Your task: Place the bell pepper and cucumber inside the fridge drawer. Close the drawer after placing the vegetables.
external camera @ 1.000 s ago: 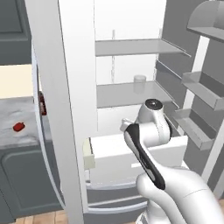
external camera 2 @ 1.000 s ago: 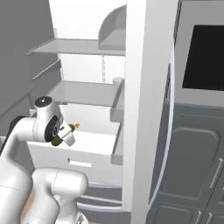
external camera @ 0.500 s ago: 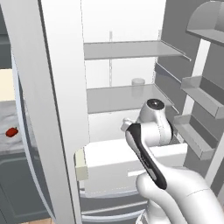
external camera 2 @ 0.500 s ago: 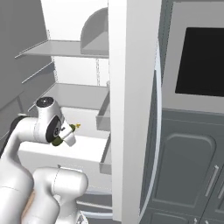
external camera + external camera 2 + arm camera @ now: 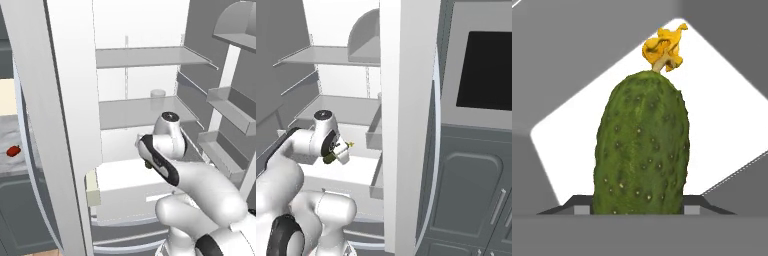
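Gripper (image 5: pixel 639 210) clamped on cucumber (image 5: pixel 642 145), yellow flower end at 12 o'clock, above open fridge drawer (image 5: pixel 125 187). No readable writing.

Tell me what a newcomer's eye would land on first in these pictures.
First, the bumpy dark green cucumber with a yellow blossom, clamped in the gripper above the open white fridge drawer. Next, the small glossy red bell pepper lying alone on the grey speckled counter, left of the open fridge door.
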Robot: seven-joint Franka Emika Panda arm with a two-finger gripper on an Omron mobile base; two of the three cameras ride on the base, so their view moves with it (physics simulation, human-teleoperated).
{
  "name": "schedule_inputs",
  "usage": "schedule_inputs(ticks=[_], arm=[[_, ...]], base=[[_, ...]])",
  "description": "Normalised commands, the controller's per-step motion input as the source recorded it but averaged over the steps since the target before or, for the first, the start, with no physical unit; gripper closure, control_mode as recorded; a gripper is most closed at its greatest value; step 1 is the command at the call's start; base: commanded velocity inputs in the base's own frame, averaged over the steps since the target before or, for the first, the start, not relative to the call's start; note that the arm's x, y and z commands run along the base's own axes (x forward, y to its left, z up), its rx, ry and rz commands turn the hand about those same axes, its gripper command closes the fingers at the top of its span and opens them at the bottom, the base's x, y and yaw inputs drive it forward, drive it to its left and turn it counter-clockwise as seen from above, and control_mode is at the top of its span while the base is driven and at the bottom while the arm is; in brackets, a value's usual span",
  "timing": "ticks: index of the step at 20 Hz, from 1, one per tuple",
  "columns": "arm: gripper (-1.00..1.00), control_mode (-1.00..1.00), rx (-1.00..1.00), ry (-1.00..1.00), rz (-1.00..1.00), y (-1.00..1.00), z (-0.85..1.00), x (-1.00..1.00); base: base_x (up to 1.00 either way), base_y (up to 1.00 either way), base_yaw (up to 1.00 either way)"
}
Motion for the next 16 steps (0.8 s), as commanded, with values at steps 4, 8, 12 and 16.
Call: schedule_inputs(ticks=[4, 8, 12, 16], arm=[[1.00, -1.00, 0.00, 0.20, 0.00, 0.11, -0.46, 0.78], [1.00, -1.00, 0.00, 0.17, 0.00, 0.04, -0.67, 0.52], [1.00, -1.00, -0.01, 0.13, 0.00, 0.03, -0.73, 0.18], [1.00, -1.00, 0.00, 0.11, 0.00, 0.00, -0.71, 0.02]], base=[[0.00, 0.00, 0.00], [0.00, 0.00, 0.00], [0.00, 0.00, 0.00], [0.00, 0.00, 0.00]])
